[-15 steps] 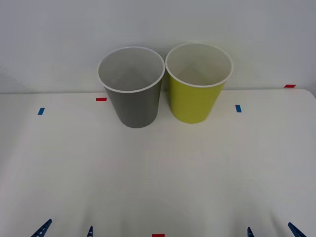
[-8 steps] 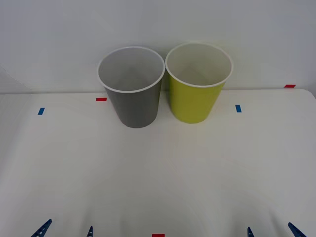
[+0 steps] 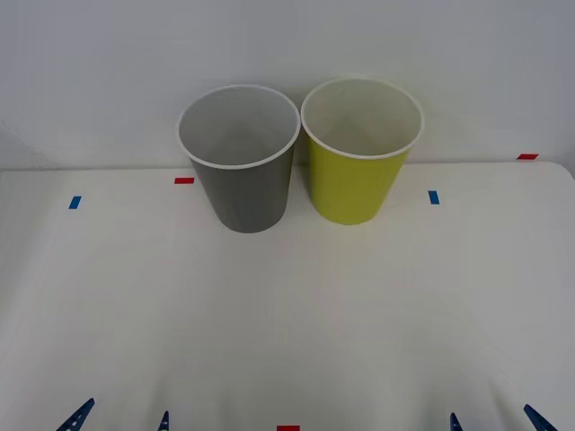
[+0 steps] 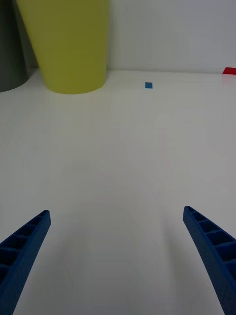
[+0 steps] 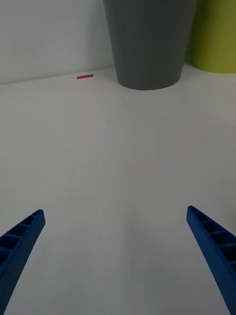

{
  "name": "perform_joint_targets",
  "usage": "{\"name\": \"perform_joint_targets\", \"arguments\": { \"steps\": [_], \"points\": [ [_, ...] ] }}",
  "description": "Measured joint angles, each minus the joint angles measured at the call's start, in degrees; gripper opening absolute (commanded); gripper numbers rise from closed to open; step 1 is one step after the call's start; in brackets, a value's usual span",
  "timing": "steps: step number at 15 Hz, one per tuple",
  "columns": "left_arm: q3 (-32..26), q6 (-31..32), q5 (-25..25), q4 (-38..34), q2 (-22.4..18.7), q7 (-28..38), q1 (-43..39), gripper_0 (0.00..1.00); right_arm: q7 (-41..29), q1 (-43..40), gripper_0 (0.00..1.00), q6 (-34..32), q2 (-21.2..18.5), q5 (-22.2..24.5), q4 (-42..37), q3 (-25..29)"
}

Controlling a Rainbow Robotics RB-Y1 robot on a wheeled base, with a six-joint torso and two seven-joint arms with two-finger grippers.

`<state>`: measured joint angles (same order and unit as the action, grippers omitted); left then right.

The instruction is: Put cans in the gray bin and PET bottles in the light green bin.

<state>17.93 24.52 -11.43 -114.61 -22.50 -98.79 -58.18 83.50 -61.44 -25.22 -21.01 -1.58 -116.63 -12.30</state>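
Standing upright at the far edge of the white table (image 3: pixel 287 314), the gray bin (image 3: pixel 243 184) and the light green bin (image 3: pixel 355 180) are sitting side by side w/ rims touching or nearly so, gray on the robot's left, green on its right. Both are showing pale insides; can't tell what's lying at the bottoms.

L gripper (image 3: pixel 119 418) is hanging low at the near edge, left side, fingers spread wide, holding nothing. Its wrist cam is looking across bare tabletop at the gray bin's base (image 5: pixel 147 44), w/ a red tape mark (image 5: pixel 85 76) near it.

R gripper (image 3: pixel 492 418) is hanging at the near edge, right side, also wide open and holding nothing. Its wrist cam is facing the green bin's base (image 4: pixel 69 44), w/ a blue tape mark (image 4: pixel 148 85) beside it.

Both grippers are sitting well apart from the bins.
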Motion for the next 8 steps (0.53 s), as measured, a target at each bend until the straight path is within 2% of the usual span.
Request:
{"name": "perform_joint_targets", "arguments": {
  "steps": [8],
  "points": [
    [0.0, 0.0, 0.0, 0.0, 0.0, 0.0, 0.0, 1.00, 0.0, 0.0, 0.93, 0.0, 0.0, 0.0, 0.0, 0.0]
  ]
}}
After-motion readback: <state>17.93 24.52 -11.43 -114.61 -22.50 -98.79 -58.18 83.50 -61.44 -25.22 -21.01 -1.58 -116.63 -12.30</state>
